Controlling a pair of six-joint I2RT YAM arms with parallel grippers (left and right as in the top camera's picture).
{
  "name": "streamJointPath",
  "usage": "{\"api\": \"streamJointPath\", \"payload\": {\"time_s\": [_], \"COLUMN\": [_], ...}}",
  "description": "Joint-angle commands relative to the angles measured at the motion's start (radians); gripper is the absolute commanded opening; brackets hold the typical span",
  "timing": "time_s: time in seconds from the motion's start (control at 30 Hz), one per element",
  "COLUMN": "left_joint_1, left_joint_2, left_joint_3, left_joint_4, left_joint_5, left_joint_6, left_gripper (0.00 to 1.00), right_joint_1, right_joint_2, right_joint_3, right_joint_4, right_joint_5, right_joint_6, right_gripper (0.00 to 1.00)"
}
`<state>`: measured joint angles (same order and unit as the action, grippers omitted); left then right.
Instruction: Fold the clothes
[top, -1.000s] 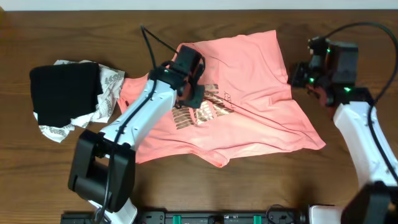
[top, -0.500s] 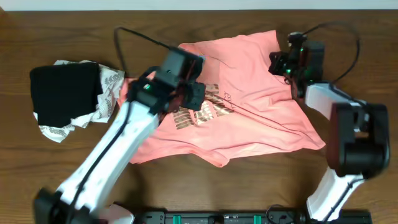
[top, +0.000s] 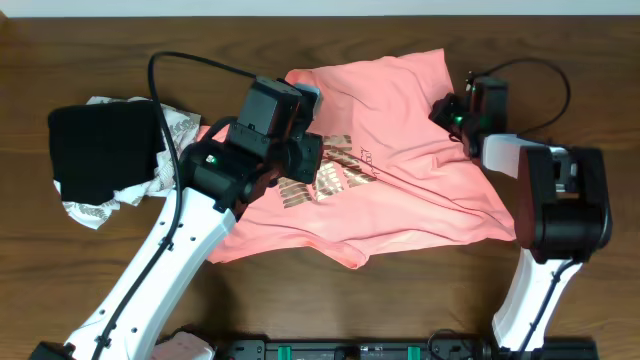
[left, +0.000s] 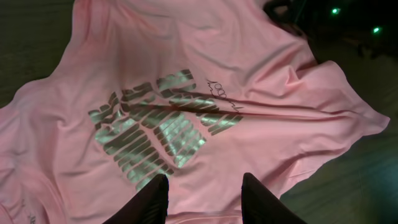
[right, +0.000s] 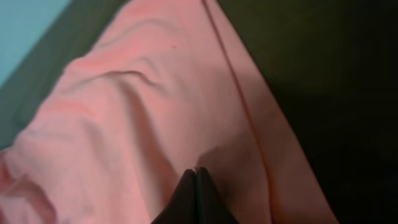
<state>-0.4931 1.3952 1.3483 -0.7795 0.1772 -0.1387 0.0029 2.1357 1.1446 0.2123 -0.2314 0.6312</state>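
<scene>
Your shirt (top: 400, 190) lies spread and wrinkled at mid-table, lettering up. Your left pincer (left: 205, 199) hangs over the lettered chest, fingers apart, nothing between them. Your right pincer (right: 196, 190) is at the shirt's far right edge, fingers pressed together; you cannot tell whether any cloth is pinched. The table (top: 420, 310) is dark brown wood. Left of the shirt, a black garment (top: 100, 150) lies on a white cloth (top: 180, 135). Beyond the table's far edge only a pale strip shows.
</scene>
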Motion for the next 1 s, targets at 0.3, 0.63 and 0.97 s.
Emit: {"api": "streamJointPath", "payload": {"time_s": [0.3,0.63,0.97], "left_joint_1": [0.003,0.003,0.003], "left_joint_2": [0.002,0.009,0.100], "left_joint_3": [0.006,0.006,0.006], "left_joint_4": [-0.028,-0.023,-0.011], "left_joint_5": [0.002,0.002,-0.072], "left_joint_6": [-0.009,-0.008,0.014], "left_gripper": [0.39,0.40,0.48], "right_joint_1": [-0.140,-0.244,-0.238], "right_joint_2": [0.041,0.035,-0.167], "right_joint_3": [-0.042,0.029,0.151], "right_joint_4": [-0.291,-0.307,-0.502], "right_joint_5": [0.374,0.161,-0.073], "right_joint_6": [-0.160,-0.372,-0.392], "right_gripper": [0.01,0.02,0.34]}}
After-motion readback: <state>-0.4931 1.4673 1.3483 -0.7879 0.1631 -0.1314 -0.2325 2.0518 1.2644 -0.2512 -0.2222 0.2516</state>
